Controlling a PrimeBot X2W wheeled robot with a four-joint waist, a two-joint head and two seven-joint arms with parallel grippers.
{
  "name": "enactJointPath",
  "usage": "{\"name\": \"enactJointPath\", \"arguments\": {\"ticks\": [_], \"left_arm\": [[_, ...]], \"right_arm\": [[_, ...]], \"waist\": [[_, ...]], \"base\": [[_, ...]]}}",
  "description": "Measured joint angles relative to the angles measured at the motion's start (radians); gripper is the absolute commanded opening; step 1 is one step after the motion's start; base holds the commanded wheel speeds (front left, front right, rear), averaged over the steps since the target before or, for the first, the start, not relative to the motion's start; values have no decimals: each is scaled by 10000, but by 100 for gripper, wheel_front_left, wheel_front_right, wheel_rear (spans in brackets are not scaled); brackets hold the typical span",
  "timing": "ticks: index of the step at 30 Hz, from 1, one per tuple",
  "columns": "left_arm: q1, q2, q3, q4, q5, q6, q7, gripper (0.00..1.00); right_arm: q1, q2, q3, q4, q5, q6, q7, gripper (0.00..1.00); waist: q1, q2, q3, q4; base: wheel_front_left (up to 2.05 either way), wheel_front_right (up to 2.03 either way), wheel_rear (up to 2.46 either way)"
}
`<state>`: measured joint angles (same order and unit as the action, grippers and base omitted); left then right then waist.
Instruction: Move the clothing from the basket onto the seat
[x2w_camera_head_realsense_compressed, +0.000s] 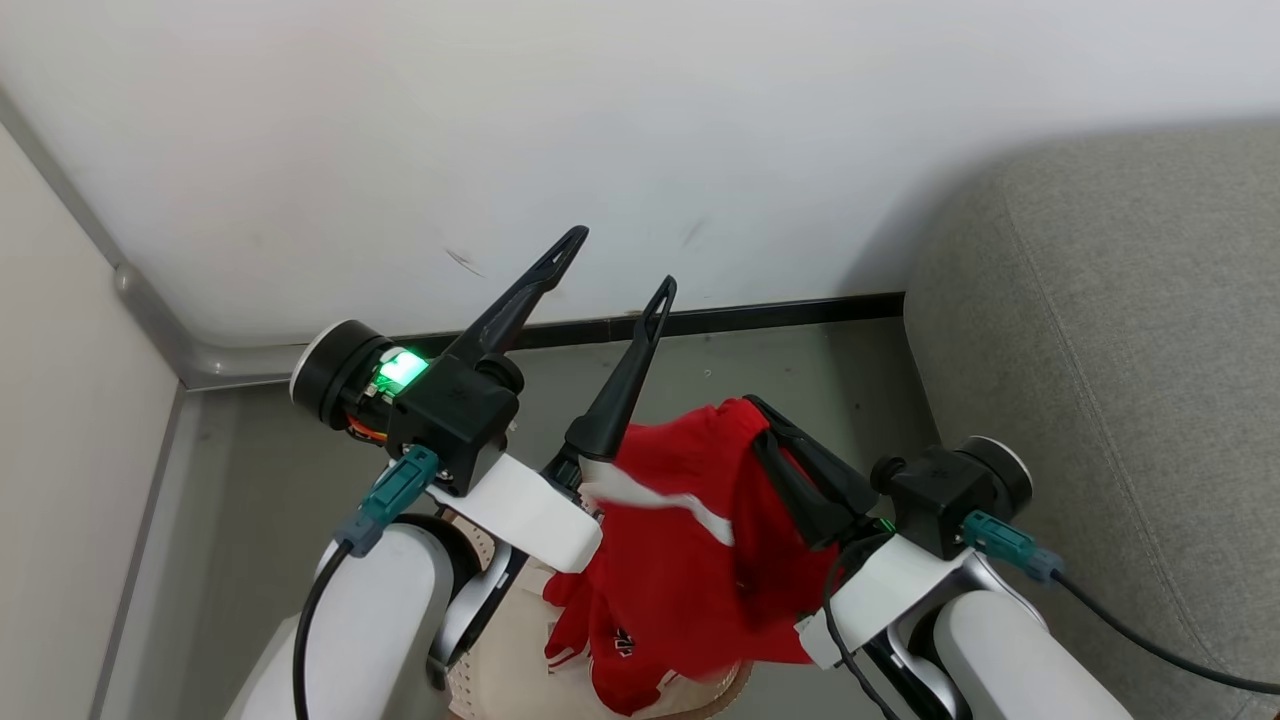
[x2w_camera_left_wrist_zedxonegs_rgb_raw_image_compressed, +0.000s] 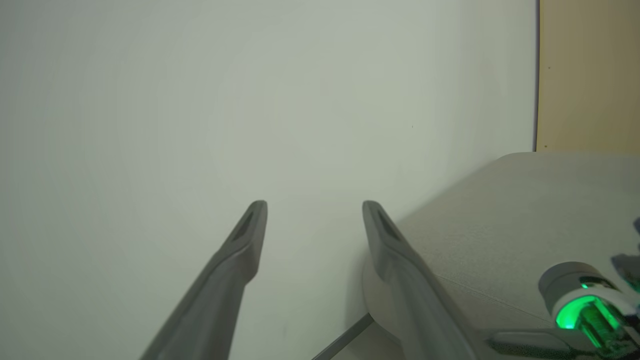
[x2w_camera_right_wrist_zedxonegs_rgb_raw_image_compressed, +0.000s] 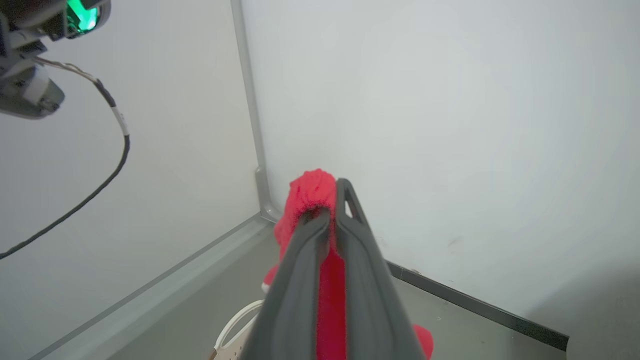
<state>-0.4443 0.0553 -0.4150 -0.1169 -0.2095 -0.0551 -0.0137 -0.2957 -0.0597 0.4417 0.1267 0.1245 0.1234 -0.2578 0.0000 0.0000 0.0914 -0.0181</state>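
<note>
White wall (x2w_camera_head_realsense_compressed: 600, 120) backs both arms: the left gripper (x2w_camera_head_realsense_compressed: 622, 258) points up toward it, fingers spread and empty. The right gripper (x2w_camera_head_realsense_compressed: 762, 420) pinches the red clothing (x2w_camera_head_realsense_compressed: 680, 560), which hangs above the basket (x2w_camera_head_realsense_compressed: 495, 665), left of the grey sofa (x2w_camera_head_realsense_compressed: 1130, 350).

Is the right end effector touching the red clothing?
Touching. In the right wrist view, the right end effector is shut on the red clothing, with the fabric pinched between its closed jaws.

clothing (x2w_camera_head_realsense_compressed: 690, 560): bright red (white stripe) | seat (x2w_camera_head_realsense_compressed: 1130, 330): grey | basket (x2w_camera_head_realsense_compressed: 500, 660): cream, perforated | fingers (x2w_camera_head_realsense_compressed: 620, 385): black
</note>
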Motion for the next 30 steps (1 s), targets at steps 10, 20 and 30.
{"name": "enactJointPath", "arguments": {"ticks": [10, 20, 30], "left_arm": [[36, 23, -42, 17, -2, 12, 128, 100], [35, 8, -447, 209, -121, -104, 219, 100], [16, -21, -777, 408, -301, -267, 226, 100]], "right_arm": [[12, 0, -297, -209, -15, 2, 0, 0], [153, 4, -1200, -633, -224, 2, 0, 0], [530, 8, -1816, -1049, -295, 2, 0, 0]], "waist": [[0, 0, 53, -147], [-1, 0, 110, -415], [0, 0, 174, -759]], "base": [[0, 0, 0], [0, 0, 0], [0, 0, 0]]}}
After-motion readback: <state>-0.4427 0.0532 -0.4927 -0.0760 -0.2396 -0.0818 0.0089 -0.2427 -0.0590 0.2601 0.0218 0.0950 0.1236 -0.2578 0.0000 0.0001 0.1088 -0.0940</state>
